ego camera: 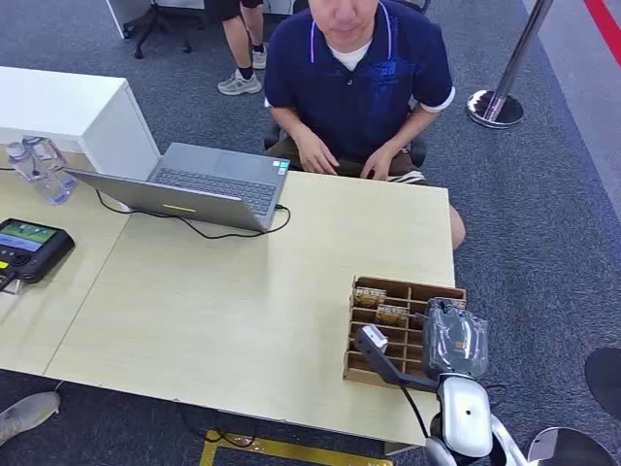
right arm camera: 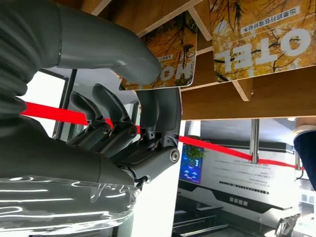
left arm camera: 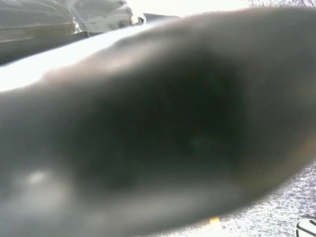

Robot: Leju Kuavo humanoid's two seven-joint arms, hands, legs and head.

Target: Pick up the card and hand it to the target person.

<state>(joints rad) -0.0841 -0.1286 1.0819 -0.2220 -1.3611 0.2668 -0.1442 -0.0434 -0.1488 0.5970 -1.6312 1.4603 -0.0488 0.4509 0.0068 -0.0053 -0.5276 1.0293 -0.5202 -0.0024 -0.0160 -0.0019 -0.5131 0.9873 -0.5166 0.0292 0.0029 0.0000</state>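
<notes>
The right robot hand (right arm camera: 123, 133) sits closest to the lens, its thumb and a finger closing on the edge of a yellow hotel card (right arm camera: 168, 54); whether the pinch is firm yet I cannot tell. That card stands in a slot of the wooden card rack (ego camera: 395, 325), which sits on the tabletop (ego camera: 256, 291) at about 4 o'clock in the head view, near the front right corner. More cards (ego camera: 380, 303) stand in slots toward the rack's far side. The seated person (ego camera: 359, 78) is at 12 o'clock, hands resting at the tabletop's far edge. A laptop (ego camera: 205, 184) lies at 10 o'clock.

To do this step well, I judge the pinch should settle squarely on the card's faces, then lift straight out along the slot so the rack is not dragged. The left robot hand's state cannot be told from its blurred view.
</notes>
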